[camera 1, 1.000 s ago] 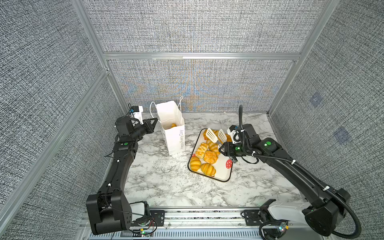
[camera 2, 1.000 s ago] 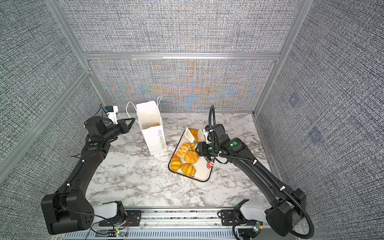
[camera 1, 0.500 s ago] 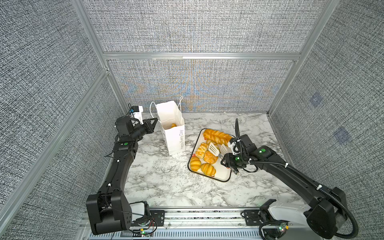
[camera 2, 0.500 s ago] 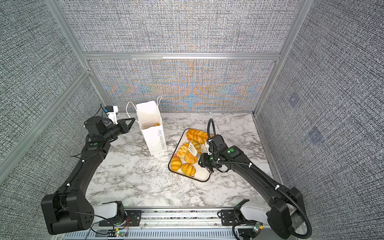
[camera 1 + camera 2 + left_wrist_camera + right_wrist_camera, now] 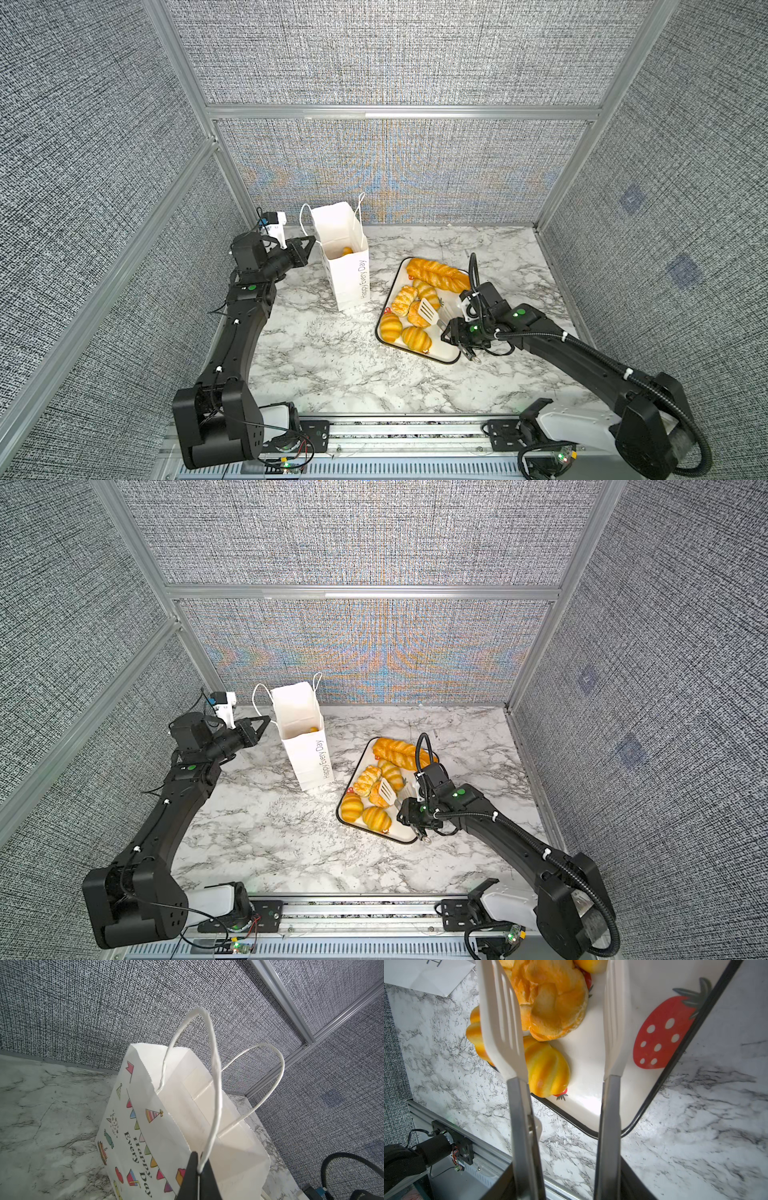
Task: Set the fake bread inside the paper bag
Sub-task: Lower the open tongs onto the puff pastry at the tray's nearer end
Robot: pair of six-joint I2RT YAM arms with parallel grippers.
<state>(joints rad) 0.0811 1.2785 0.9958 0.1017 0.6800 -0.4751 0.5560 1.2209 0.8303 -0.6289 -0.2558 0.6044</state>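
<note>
The coming move turns on the tongs (image 5: 428, 311) and one flaky pastry (image 5: 550, 1001). The right jaws grip the tongs by their steel handles, and the two white blades stand spread over the tray (image 5: 440, 353). In the right wrist view the pastry lies in the gap between the blades, near their tips. It sits close against the blade that hangs over two striped buns (image 5: 548, 1068), while the opposite blade stands apart from it over bare tray. A squeeze should therefore catch the pastry from both sides, though the nearer blade may nudge the buns. The tongs point from the tray's near corner away towards the paper bag (image 5: 349, 270), which stands upright on the table (image 5: 332, 365) to the left of the tray, with clear marble between them. The right arm (image 5: 582, 361) is much the nearer to the bread. The left jaws are pressed together on the bag's cord handle (image 5: 216, 1084), apparently steadying the mouth. One golden piece (image 5: 347, 250) shows inside the bag, and the long braided loaf (image 5: 438, 274) and the rest lie on the tray.
</note>
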